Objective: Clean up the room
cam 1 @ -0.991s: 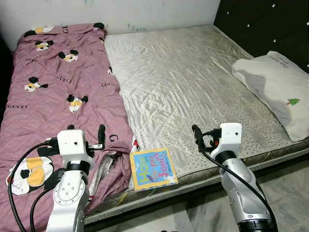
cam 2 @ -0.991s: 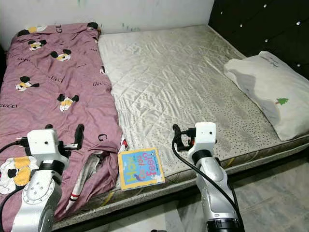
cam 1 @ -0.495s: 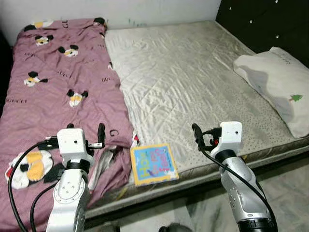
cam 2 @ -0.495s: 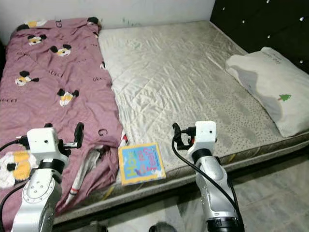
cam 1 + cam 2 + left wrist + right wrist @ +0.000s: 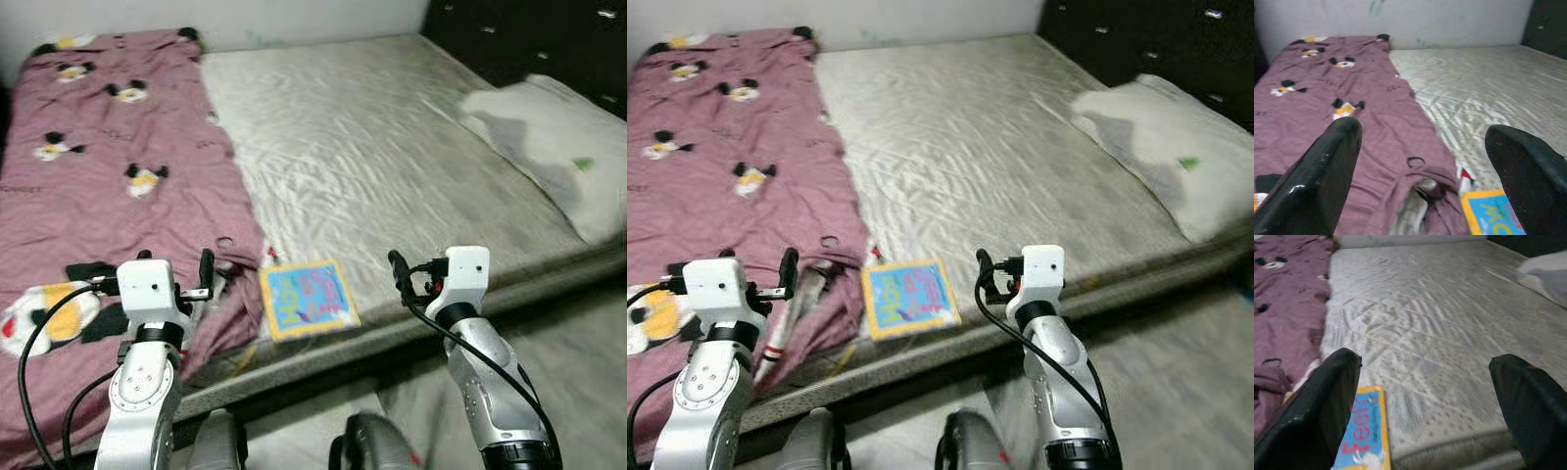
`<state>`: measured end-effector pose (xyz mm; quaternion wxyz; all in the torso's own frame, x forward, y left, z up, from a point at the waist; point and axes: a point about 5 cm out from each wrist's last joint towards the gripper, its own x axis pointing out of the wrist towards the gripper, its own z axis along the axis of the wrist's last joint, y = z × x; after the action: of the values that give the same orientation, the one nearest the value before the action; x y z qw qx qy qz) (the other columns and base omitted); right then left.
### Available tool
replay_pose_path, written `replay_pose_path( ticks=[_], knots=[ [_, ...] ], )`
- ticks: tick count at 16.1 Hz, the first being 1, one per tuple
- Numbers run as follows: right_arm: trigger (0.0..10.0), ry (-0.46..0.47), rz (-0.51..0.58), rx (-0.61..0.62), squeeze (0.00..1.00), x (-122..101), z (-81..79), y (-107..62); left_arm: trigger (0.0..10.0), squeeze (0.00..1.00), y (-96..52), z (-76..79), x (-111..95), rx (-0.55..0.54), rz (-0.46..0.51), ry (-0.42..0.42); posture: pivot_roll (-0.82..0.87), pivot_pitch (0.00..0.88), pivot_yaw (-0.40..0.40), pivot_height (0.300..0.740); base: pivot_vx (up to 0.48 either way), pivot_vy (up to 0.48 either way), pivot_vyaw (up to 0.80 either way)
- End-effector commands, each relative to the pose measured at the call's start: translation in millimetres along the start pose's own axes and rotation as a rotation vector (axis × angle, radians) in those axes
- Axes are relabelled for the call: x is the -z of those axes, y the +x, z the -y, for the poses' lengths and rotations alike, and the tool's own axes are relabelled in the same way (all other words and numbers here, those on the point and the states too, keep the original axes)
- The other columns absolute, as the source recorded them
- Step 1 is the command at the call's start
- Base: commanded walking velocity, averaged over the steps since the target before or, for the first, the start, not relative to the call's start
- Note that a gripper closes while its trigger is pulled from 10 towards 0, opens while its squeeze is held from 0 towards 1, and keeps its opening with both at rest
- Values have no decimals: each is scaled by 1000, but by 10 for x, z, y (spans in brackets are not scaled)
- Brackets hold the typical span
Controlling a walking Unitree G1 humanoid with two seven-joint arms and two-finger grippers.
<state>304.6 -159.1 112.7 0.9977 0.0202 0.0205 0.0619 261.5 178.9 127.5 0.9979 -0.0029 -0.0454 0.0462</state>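
Two grippers hang raised before the near edge of the bed (image 5: 421, 166), neither touching anything. The left gripper (image 5: 1422, 161) has its fingers spread wide and empty, held above the near part of the purple blanket (image 5: 98, 196). The right gripper (image 5: 1432, 401) is likewise released, fingers far apart, over the near edge of the bare mattress. A blue book with a yellow border (image 5: 307, 299) lies flat on the mattress at the near edge, between the two grippers and just beside the blanket's rumpled edge. The blanket, printed with cartoon mouse figures, covers the left side of the bed from the far edge to the near one. A white pillow (image 5: 549, 137) rests at the right edge of the bed, against the dark headboard (image 5: 549, 39). The head views are somewhat blurred.
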Motion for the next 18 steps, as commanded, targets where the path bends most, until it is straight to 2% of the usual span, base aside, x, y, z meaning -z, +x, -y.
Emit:
replay_pose_path(
  ticks=[1, 7, 14, 18],
  knots=[
    [10000, -5, 1, 1, 0, -3, 8, 3, 10000, 0, -9, 10, -3, 21, -1, -12, -18, 158, -24, 645, 0, 0, 0],
    [10000, -12, -1, -11, 0, 4, -13, 5, 10000, 0, -22, 8, -14, 29, 6, -18, -14, 157, -26, 645, 314, 0, 0],
    [10000, -14, 0, -16, 0, 9, -23, 12, 10000, 0, -9, 37, -24, 43, 12, -33, -14, 157, -25, 645, 453, 0, 0],
    [10000, -8, -1, -13, 0, 9, -15, 19, 10000, 0, -15, 82, -3, 35, -1, -37, -15, 163, -26, 645, 72, 0, 0]
  ],
)
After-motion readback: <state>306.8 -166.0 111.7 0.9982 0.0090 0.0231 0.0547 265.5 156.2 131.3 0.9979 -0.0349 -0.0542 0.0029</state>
